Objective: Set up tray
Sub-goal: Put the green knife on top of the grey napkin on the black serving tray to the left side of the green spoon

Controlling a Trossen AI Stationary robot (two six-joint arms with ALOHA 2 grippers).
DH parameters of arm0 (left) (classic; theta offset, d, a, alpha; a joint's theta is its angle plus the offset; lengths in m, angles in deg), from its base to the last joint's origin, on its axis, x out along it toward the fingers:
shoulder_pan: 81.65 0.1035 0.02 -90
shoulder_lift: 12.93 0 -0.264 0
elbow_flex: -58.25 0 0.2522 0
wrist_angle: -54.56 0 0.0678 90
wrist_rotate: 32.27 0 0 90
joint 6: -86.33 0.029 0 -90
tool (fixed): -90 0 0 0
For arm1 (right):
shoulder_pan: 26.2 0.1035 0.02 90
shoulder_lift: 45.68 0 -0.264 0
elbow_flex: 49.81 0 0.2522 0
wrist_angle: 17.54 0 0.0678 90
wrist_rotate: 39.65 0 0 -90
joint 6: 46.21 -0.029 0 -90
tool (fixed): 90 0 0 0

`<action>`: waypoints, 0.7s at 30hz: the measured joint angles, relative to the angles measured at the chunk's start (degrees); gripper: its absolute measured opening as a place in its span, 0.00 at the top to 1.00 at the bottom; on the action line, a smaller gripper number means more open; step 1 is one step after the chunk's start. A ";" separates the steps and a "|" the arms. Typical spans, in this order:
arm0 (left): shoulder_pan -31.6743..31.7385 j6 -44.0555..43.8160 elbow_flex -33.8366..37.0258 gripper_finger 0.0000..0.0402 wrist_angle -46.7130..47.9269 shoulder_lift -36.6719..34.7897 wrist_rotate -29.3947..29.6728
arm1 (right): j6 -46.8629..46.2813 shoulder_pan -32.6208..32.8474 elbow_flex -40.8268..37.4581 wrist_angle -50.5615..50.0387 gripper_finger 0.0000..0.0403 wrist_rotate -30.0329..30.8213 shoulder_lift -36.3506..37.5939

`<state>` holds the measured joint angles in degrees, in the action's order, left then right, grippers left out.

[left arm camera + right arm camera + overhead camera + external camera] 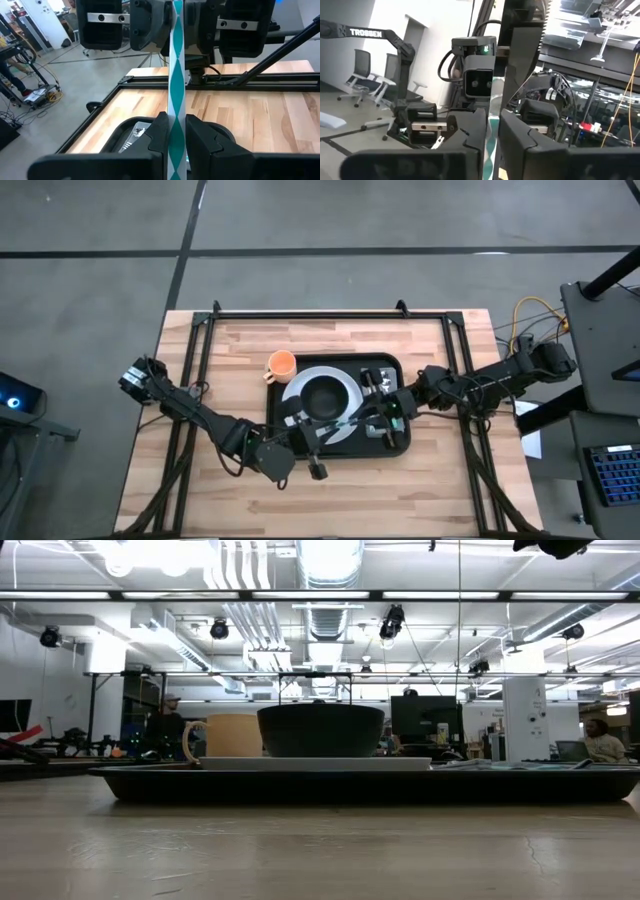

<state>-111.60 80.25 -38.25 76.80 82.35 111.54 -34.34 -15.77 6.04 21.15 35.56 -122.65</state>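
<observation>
A teal-and-white striped straw [176,75] hangs in the air over the black tray [400,442], spanning between my two grippers. My left gripper [176,125] is shut on one end and my right gripper [491,125] on the other; in the high view they meet over the middle of the tray's near half. On the tray stand a white plate [340,385] with a black bowl [323,395] on it and an orange cup [282,364] at the far left corner. The low view shows neither gripper. My left gripper pinches the straw's end [176,131] between its two fingers. The straw runs out forward along the fingers toward the other gripper, lifted clear of the tray. My right gripper pinches the straw's other end [491,142] between its two fingers, coming from the table's right side. The straw points on toward the left arm and touches nothing below.
Cutlery [378,385] lies on the tray's right side. Black frame rails [330,315] run along the table's far edge and down both sides. Bare wood [400,500] lies in front of the tray.
</observation>
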 joint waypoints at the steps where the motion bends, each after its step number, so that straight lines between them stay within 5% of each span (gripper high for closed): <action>1: 0.00 0.04 0.00 0.94 -0.05 0.00 0.01 | 0.01 0.00 0.00 0.00 0.93 -0.04 0.00; 6: 0.02 0.18 -0.07 0.91 -0.12 0.00 0.25 | 0.37 0.09 0.00 -0.28 0.96 1.47 0.01; 13: -0.15 3.20 -0.46 0.65 1.76 -2.95 1.29 | -7.32 0.26 -0.17 -11.58 0.97 12.39 2.17; 16: -0.26 3.28 -0.46 0.57 7.76 -5.34 2.52 | -20.11 0.57 -0.09 -21.15 0.97 22.44 6.08; 21: -0.31 0.03 -0.46 0.48 21.19 -10.48 6.25 | -47.83 -1.08 -0.11 -54.00 0.97 41.41 16.10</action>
<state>-111.91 80.28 -38.71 97.99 71.87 117.79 -82.17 -16.84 5.93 -32.85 76.96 -106.55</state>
